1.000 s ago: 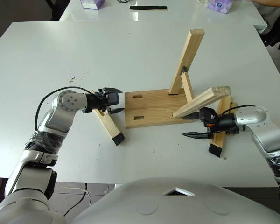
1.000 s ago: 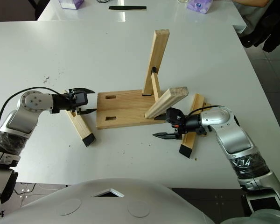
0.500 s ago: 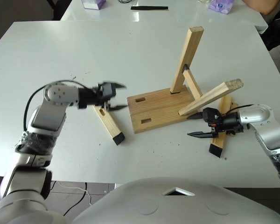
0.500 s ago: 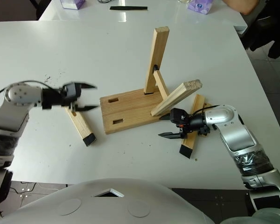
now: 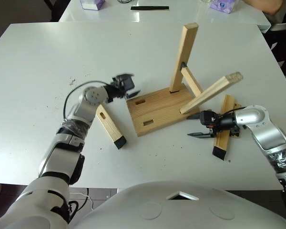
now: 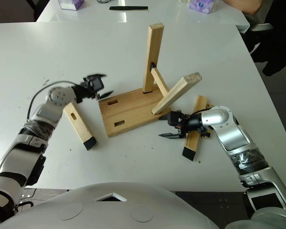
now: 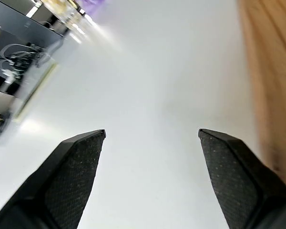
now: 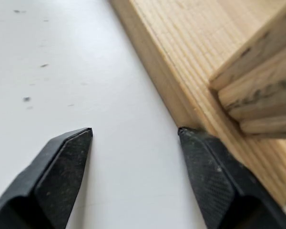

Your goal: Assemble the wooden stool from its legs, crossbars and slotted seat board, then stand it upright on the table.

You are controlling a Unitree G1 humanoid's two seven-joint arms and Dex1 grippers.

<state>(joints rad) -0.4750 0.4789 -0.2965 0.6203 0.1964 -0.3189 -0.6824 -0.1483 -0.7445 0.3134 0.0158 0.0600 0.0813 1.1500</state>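
The slotted seat board [image 5: 155, 110] lies flat on the white table [image 5: 47, 52], turned at an angle, with two empty slots at its left end. One leg [image 5: 183, 56] stands upright in it, a second leg [image 5: 210, 92] leans out to the right, and a crossbar [image 5: 191, 81] links them. One loose leg [image 5: 109, 125] lies left of the board, another [image 5: 224, 127] to its right. My left gripper [image 5: 131, 86] is open beside the board's far left corner, holding nothing; the board's edge [image 7: 276, 95] passes one finger [image 7: 233, 171]. My right gripper [image 5: 198, 125] is open, low at the board's right end [image 8: 181, 57].
Two purple packs [image 5: 93, 4] [image 5: 222, 5] and a black strip [image 5: 149, 8] lie at the far edge of the table. Small crumbs [image 5: 74, 81] dot the surface left of my left arm. Open tabletop lies to the left and along the front.
The seat board has turned, its right end swinging away from me with the legs. My left gripper moved from the board's left end to its far left corner. The right gripper barely moved.
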